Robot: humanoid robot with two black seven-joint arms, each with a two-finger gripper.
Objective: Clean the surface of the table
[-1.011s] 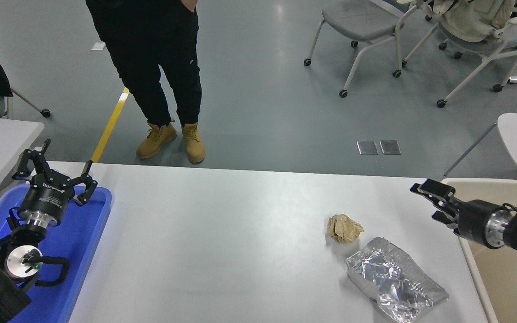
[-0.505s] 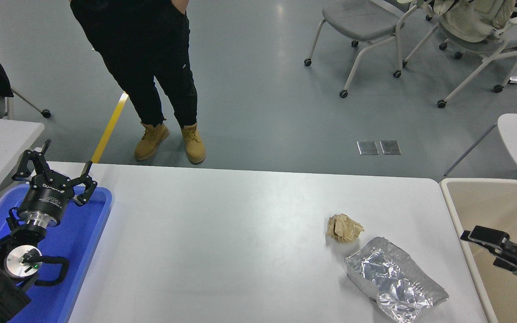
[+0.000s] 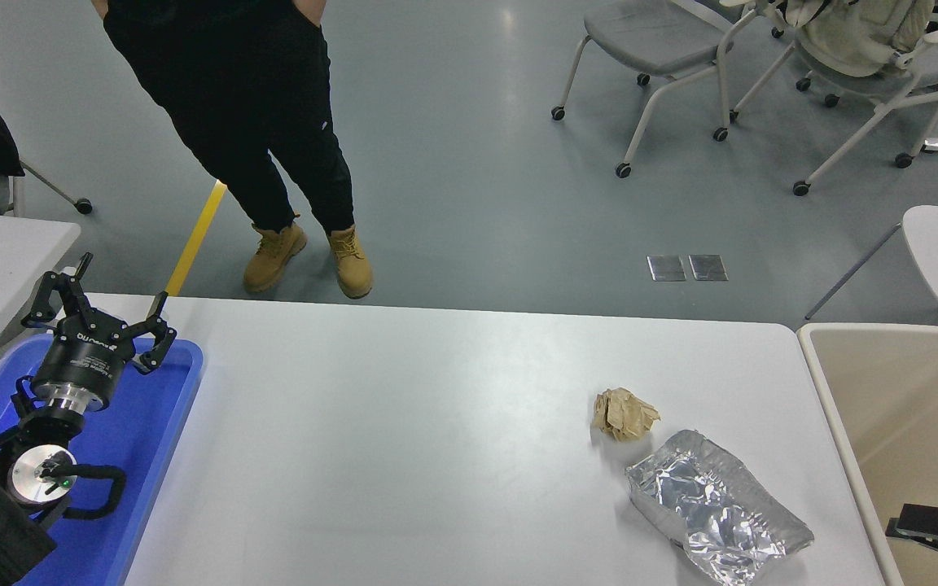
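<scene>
Head view shows the right claw [image 3: 929, 527] at the lower right corner, low over the beige bin [image 3: 884, 342]; only a dark tip of it shows, so I cannot tell whether it is wide or narrow. The left claw [image 3: 98, 313] is parked at the lower left above a blue tray [image 3: 164, 423], its fingers spread wide and holding nothing. The bench [image 3: 404, 439] fills the middle of the view, white and broad. On its right part lies a crumpled brown paper ball [image 3: 624, 413], and just beside it, nearer the camera, a crinkled silver foil bag [image 3: 717, 509], close to the edge by the bin. A person in black trousers and tan boots [image 3: 306, 256] stands on the grey floor beyond the far edge. Wheeled chairs [image 3: 656, 49] stand farther back on the right.
</scene>
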